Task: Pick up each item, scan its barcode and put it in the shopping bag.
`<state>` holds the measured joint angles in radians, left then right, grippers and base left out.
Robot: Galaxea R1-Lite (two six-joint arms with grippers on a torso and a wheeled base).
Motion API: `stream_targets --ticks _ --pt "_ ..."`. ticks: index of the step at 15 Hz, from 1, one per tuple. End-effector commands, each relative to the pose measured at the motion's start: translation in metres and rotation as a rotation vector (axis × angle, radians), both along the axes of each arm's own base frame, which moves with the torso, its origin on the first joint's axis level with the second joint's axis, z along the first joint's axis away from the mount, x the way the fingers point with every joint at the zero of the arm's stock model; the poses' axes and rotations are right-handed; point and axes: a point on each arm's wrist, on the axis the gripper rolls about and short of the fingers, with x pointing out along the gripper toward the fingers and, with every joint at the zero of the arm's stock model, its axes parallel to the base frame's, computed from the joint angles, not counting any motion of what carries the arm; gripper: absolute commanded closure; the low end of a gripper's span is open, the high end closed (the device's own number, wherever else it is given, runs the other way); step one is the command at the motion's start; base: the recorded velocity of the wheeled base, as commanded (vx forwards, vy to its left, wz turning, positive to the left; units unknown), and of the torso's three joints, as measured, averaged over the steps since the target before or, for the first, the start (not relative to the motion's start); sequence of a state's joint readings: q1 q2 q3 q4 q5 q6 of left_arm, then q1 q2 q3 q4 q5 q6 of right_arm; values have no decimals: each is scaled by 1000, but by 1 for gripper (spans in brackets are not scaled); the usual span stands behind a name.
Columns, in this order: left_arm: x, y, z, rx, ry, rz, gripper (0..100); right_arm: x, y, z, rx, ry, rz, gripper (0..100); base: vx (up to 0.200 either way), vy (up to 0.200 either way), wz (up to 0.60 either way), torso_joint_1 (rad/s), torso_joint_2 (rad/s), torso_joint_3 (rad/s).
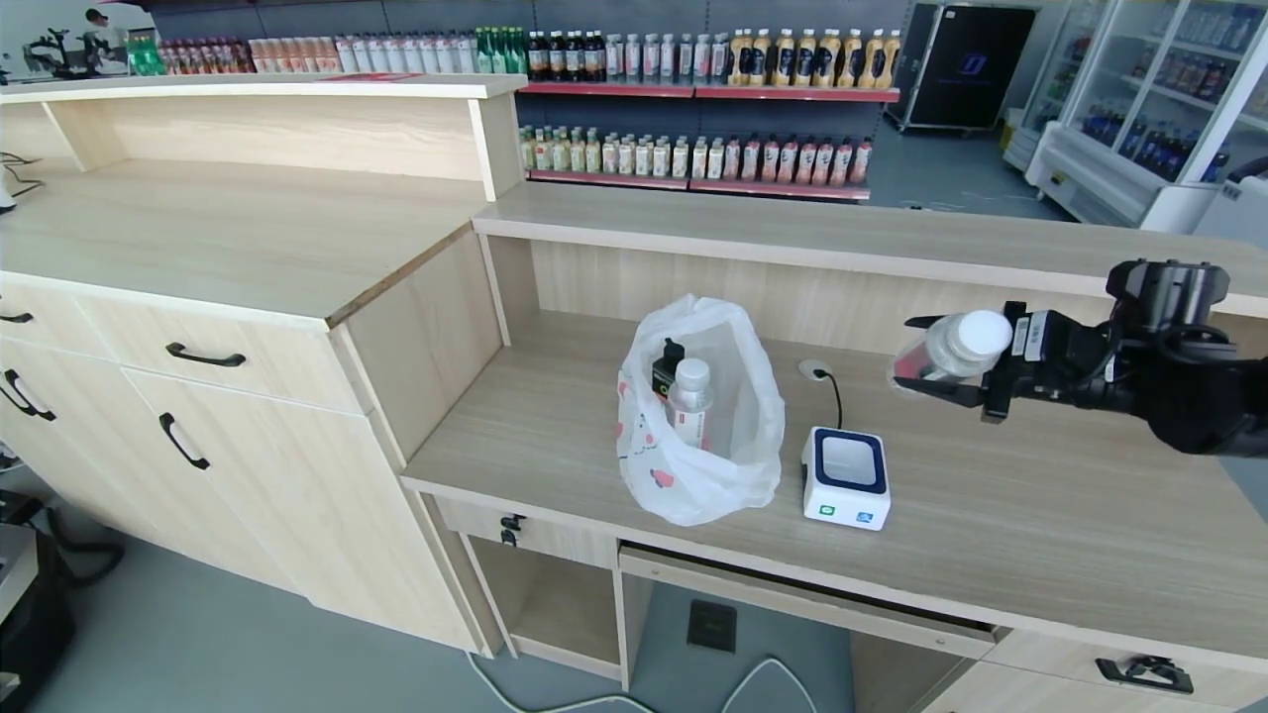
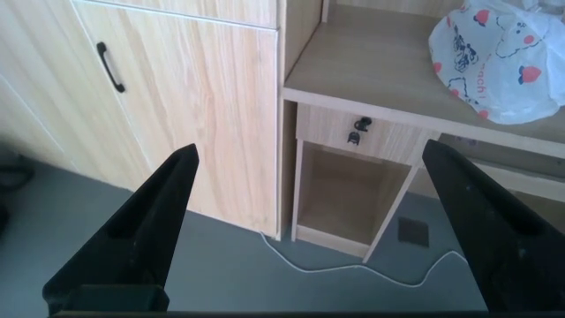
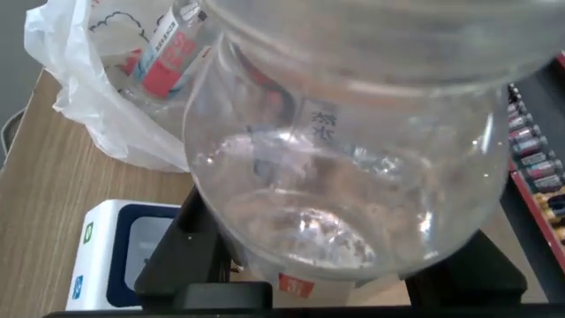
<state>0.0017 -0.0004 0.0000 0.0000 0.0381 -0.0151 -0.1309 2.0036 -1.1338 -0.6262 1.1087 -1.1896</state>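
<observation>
Head view has the right claw point(image 1: 921, 358) out over the right side of the counter point(image 1: 1040, 515), clamped on a clear bottle point(image 1: 956, 347) with a white cap. The bottle is carried well above the wood, tipped almost onto its side. As far as I can judge, its long axis runs along the claw's reach, with the cap end nearer the wrist and the other end towards 9 o'clock.

The move ahead turns on the scanner point(image 1: 845, 477). It is a small white box with a dark window facing up, sitting on the counter at about 7 o'clock from the claw, lower and nearer the front edge. The right wrist view sees it past the bottle point(image 3: 353, 177), with the scanner point(image 3: 115, 256) off to one side rather than under it. My guess is the label has not met the window yet.

The shopping bag point(image 1: 684, 475) stands open just beside the scanner, between 8 and 9 o'clock from the claw. A capped clear bottle point(image 1: 689, 396) and a dark bottle point(image 1: 669, 364) are already inside.

The left claw point(image 2: 309, 148) is spread wide and holds nothing. It is held high by the cupboard doors, well apart from the bag point(image 2: 503, 62), so the right arm is much the nearer one for both scan and drop
</observation>
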Motion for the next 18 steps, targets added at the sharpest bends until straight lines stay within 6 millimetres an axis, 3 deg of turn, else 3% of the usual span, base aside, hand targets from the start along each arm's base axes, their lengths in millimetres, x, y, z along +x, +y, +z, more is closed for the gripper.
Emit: stream_targets --ticks 1,7,13,18 --pt "0 0 0 0 0 0 0 9 -1 -8 -4 7 13 100 0 0 0 0 0 0" --pt "0 0 0 0 0 0 0 18 -22 -22 -108 -141 58 100 0 0 0 0 0 0" --pt "0 0 0 0 0 0 0 19 -18 -42 -101 -83 92 100 0 0 0 0 0 0" --pt "0 0 0 0 0 0 0 21 -14 -41 -95 -117 128 100 0 0 0 0 0 0"
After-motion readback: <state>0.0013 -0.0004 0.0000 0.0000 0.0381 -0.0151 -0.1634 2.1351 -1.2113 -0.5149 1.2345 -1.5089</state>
